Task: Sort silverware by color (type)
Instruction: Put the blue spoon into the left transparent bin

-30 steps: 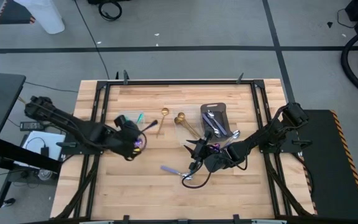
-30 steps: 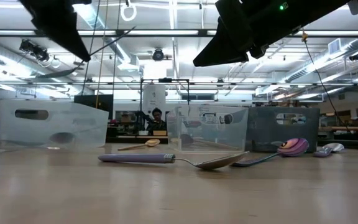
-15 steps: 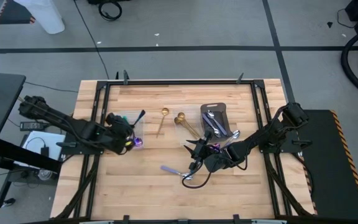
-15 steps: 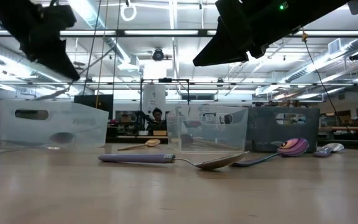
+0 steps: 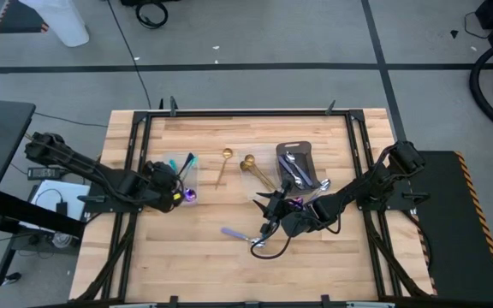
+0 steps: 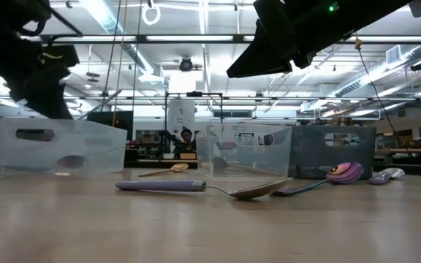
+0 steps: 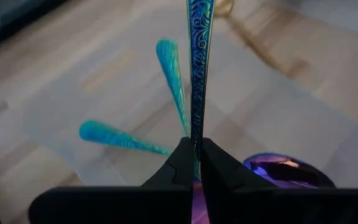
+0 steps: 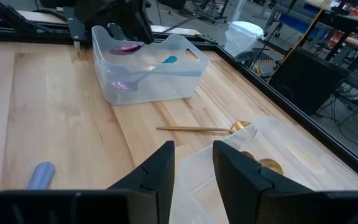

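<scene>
The left gripper (image 7: 195, 163), jaws pinched on the thin, stiff, slick iridescent spoon (image 7: 199, 56) over the clear container (image 5: 178, 175) at the table's nine o'clock, needs a firm mid-handle hold, while the right gripper (image 8: 193, 163) hovers part-open, empty.

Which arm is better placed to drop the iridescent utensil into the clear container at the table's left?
Left. The left gripper has its fingers shut on the iridescent utensil, right over the clear container. The right gripper hovers open and empty near the table's middle.
</scene>
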`<state>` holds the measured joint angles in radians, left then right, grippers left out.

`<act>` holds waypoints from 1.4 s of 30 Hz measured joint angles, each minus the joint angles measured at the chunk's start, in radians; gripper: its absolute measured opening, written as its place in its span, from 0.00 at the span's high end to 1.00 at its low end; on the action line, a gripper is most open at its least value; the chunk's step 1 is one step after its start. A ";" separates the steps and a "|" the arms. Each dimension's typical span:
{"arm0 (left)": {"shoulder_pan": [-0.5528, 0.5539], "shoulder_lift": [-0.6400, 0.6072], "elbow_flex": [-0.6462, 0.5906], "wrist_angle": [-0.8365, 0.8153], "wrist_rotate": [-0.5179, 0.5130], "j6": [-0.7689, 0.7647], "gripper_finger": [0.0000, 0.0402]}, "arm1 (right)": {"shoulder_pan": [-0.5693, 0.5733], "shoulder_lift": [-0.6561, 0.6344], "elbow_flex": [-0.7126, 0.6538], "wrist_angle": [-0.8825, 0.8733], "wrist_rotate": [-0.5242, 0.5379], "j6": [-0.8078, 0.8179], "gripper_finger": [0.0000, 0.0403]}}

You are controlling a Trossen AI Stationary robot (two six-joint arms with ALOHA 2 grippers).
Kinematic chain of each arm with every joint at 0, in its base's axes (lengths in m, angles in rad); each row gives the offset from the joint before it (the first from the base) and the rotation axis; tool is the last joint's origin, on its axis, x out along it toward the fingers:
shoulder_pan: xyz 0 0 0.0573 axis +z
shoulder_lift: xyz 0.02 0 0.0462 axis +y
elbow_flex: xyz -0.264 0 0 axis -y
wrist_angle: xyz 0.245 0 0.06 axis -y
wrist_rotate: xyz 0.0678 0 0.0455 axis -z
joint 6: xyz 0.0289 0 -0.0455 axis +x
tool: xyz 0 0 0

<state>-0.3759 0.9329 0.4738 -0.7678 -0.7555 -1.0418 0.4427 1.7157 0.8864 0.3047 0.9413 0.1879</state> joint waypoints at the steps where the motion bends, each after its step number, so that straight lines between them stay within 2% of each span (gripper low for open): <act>1: 0.000 0.000 -0.010 0.002 0.011 -0.018 0.95 | 0.000 0.000 0.000 0.000 0.000 0.000 0.70; 13: 0.000 0.000 -0.038 0.021 0.061 -0.107 0.89 | 0.000 0.000 0.000 0.001 0.000 0.000 0.70; 28: 0.000 0.001 -0.038 0.026 0.106 -0.186 0.89 | 0.000 0.000 0.000 0.001 -0.001 0.000 0.70; 42: 0.000 0.001 -0.028 -0.016 0.107 -0.184 0.65 | 0.000 0.000 0.000 0.001 -0.001 0.000 0.70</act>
<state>-0.3759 0.9337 0.4457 -0.7833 -0.6483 -1.2261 0.4427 1.7161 0.8864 0.3058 0.9405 0.1883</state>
